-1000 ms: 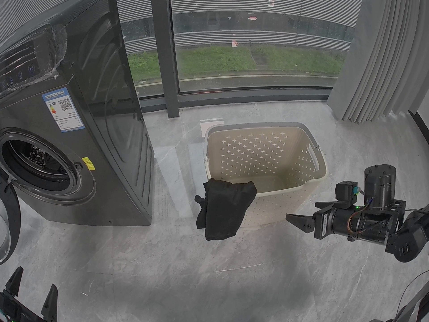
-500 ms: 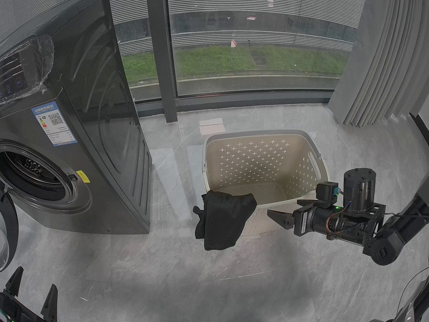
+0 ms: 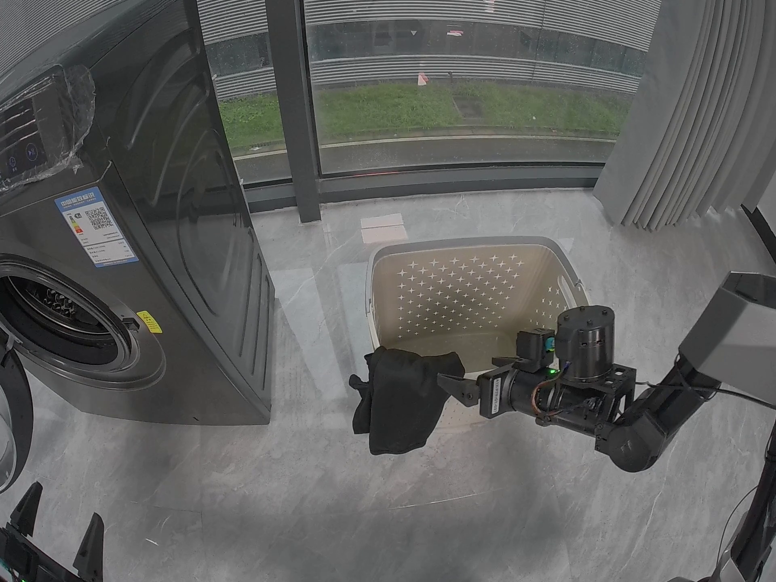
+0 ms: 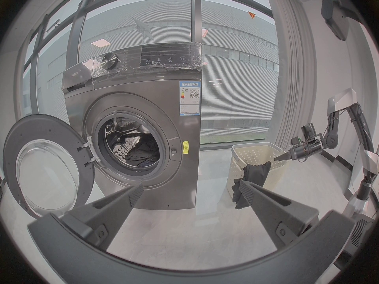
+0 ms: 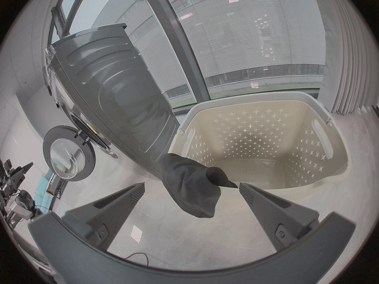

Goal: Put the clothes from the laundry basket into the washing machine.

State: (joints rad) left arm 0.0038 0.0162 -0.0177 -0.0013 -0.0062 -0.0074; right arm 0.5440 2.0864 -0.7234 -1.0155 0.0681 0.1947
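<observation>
Nearest, low on L side of head cam: L gripper (image 3: 63, 504), fingers spread wide, gripping nothing, over grey tile floor (image 3: 323, 495). In own wrist cam, pointed twd washer front, well apart from it.

Next out, centre-right: R gripper (image 3: 447, 383) on arm stretched level fr. the right, fingers parted, clamped on nothing. In R wrist cam, black garment (image 5: 191, 190) sitting betw. the two spread fingers. One fingertip (image 5: 246, 190) right at fabric's edge; contact can't be told.

Black garment (image 3: 400, 402) draped over near rim of laundry basket (image 3: 477, 242), at corner twd washer, most of it hanging down outer wall. Basket cream w/ star-shaped holes, grey rim, handle slots in side walls, standing on floor.

L of basket, near but not touching: grey front-load washing machine (image 3: 162, 204). Round door (image 4: 43, 162) swung fully open. Dark clothes (image 4: 140, 150) lying in drum (image 4: 114, 133).

Farthest: tall window (image 3: 453, 82) w/ dark post (image 3: 291, 82), grass strip outside, pleated grey curtain (image 3: 695, 82) at R end.
</observation>
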